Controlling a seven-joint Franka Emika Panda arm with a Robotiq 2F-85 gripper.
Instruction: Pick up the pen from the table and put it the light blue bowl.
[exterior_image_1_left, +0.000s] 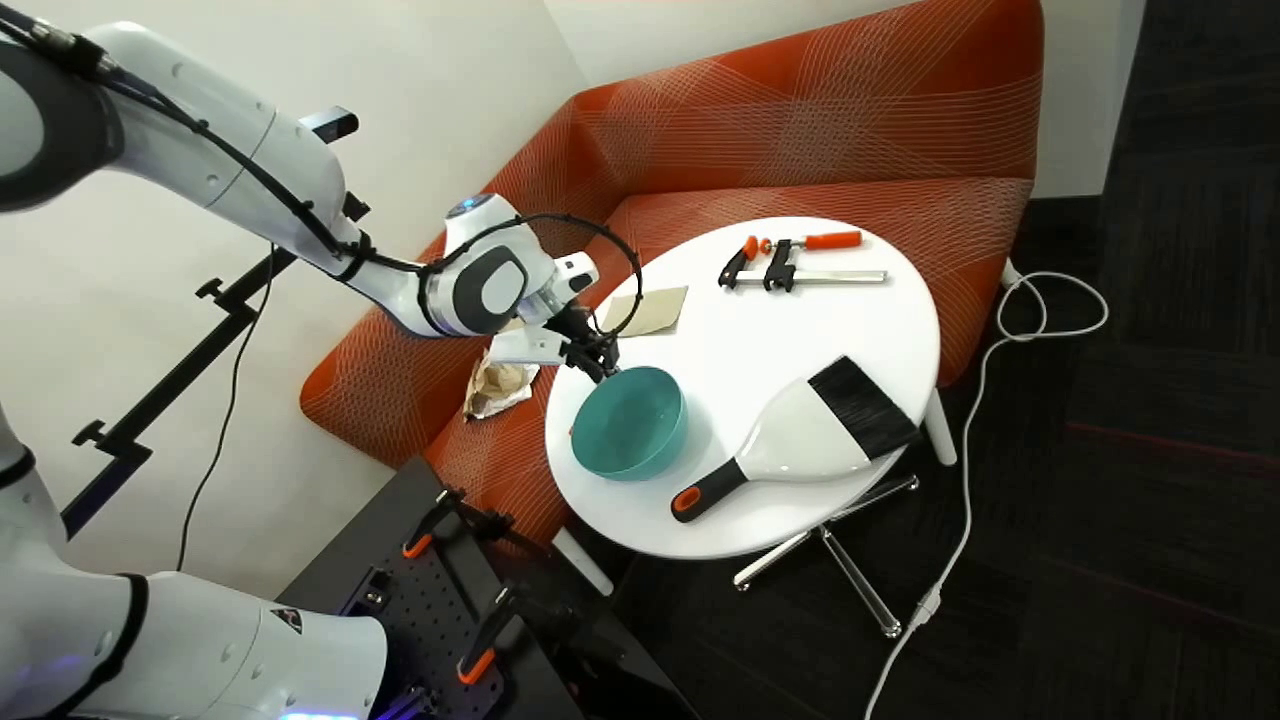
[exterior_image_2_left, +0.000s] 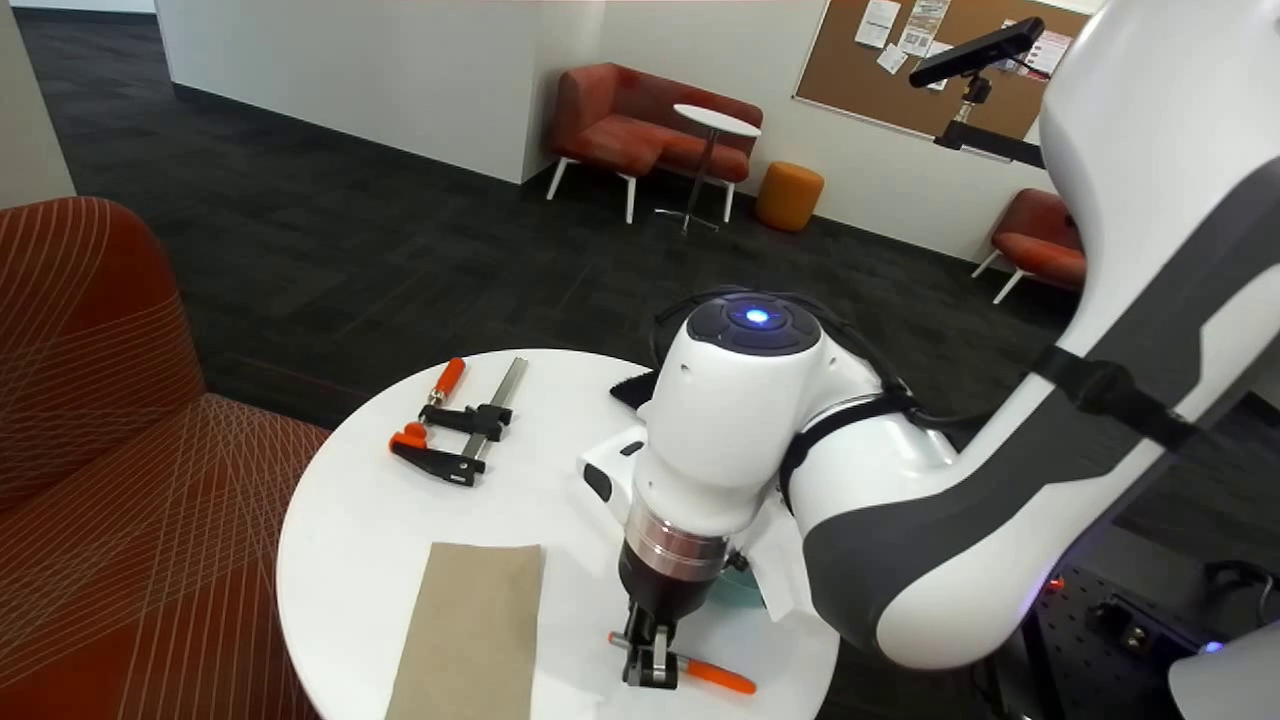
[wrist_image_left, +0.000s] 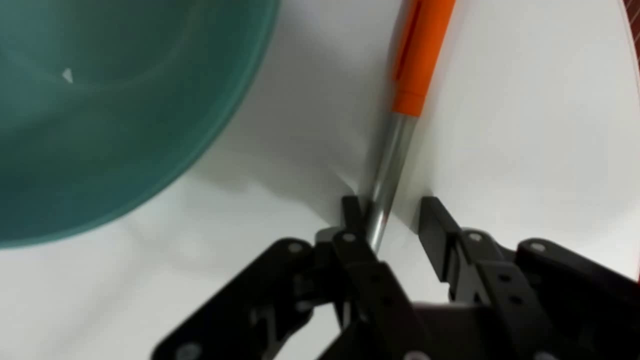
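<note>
The pen, with an orange end and a silver barrel, lies on the white round table (exterior_image_1_left: 830, 330). It shows in the wrist view (wrist_image_left: 422, 55) and in an exterior view (exterior_image_2_left: 718, 677); in an exterior view the bowl hides most of it. My gripper (wrist_image_left: 390, 202) is open around the silver barrel, fingers pointing down at the table. The pen lies close to one finger, with a clear gap to the other; I cannot tell whether it touches. The light blue bowl (exterior_image_1_left: 630, 425) stands upright beside the pen, also in the wrist view (wrist_image_left: 150, 100). The arm mostly hides it in an exterior view (exterior_image_2_left: 738, 590).
A bar clamp with orange handle (exterior_image_1_left: 815, 275) lies at the table's far side. A large white brush with black bristles (exterior_image_1_left: 810, 435) lies beside the bowl. A brown paper sheet (exterior_image_2_left: 470, 630) lies near the gripper. An orange-red sofa (exterior_image_1_left: 800, 120) borders the table.
</note>
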